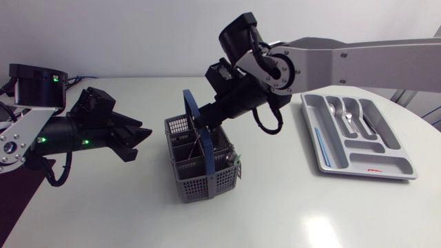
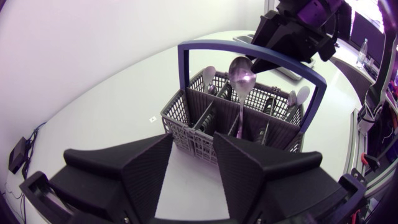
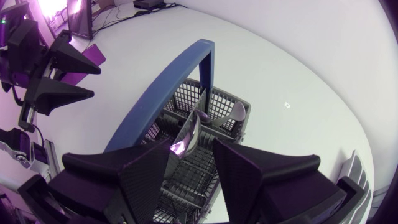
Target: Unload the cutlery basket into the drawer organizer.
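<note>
Robotics lab: plain white table point(image 1: 220, 220), left arm point(image 1: 62, 131) and right arm point(image 1: 372, 62) with exposed cables.

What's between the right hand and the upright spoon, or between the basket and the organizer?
Nothing visible. The spoon stands between the right hand's fingers. The blue handle of the basket arches just beside them, so a lift should probably keep clear of it. No object stands on the table between basket and organizer.

the table point(image 1: 275, 207) is white, smooth and faintly glossy, with a soft patch of reflected light near its front edge. its right edge runs in a curve. a tiny dark square mark point(image 2: 151, 118) sits on the bare surface, well in from the edge, with nothing touching it; what it is cannot be told.
</note>
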